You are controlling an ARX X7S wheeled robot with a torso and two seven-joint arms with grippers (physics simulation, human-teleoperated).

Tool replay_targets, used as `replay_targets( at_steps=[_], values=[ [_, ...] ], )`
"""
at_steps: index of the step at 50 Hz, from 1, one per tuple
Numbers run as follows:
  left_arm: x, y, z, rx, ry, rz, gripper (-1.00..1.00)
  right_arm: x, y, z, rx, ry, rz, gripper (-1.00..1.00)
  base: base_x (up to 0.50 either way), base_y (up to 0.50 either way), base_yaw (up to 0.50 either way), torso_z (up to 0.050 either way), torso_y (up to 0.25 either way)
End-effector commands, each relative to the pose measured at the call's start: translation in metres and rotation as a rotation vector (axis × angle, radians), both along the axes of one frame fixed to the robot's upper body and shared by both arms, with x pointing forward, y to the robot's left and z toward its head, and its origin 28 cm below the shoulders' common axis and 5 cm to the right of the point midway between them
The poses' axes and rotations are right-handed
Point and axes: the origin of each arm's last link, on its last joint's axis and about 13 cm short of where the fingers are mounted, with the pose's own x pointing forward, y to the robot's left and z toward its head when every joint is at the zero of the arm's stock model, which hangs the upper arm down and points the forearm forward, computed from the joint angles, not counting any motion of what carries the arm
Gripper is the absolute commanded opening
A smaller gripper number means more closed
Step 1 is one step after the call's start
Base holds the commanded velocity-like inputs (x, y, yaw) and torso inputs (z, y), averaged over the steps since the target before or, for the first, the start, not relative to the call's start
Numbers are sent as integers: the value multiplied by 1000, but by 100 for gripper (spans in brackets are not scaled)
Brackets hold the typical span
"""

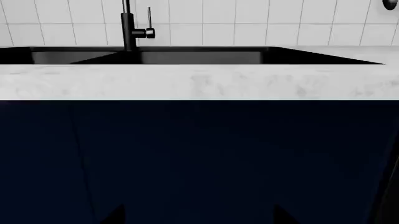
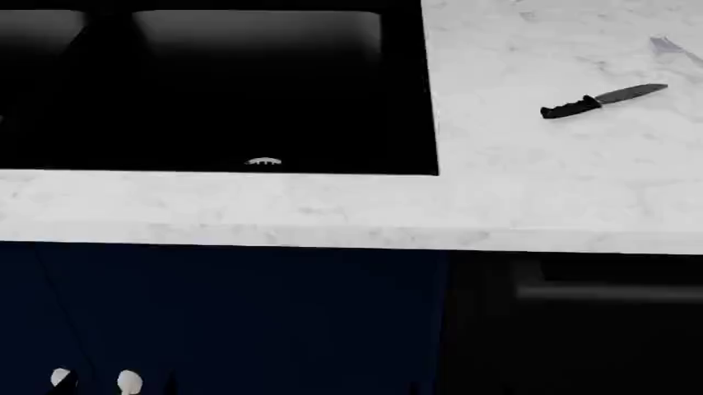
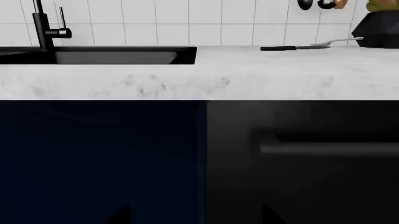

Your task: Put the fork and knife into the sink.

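Both grippers hang low by the dark cabinet doors, and I cannot tell if they are open or closed. Up on the counter (image 2: 329,206), the sink (image 2: 407,99) sits to the left. The knife (image 2: 598,99) lies flat to its right, well apart. It looks stiff and thin, so grab its black handle. The fork (image 2: 672,48) lies just past it, pale and probably slippery. There is lots of bare room around the knife, but the fork's handle end is right by a black bowl.
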Motion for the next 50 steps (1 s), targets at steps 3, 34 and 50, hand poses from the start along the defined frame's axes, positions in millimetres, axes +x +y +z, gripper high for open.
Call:
replay_targets(
  at_steps=[3,34,50],
  values=[
    [0,-1,-2,5,11,-4,100,-1,1,-2,0,4,2,100,0,0,0,0,0],
    [-10,-1,-7,-7,31,10,100,-3,2,-7,-5,9,12,100,0,0,0,0,0],
    [-5,-2,20,33,-25,32,100,-3,-1,19,-14,-92,15,100,0,0,0,0,0]
  ],
)
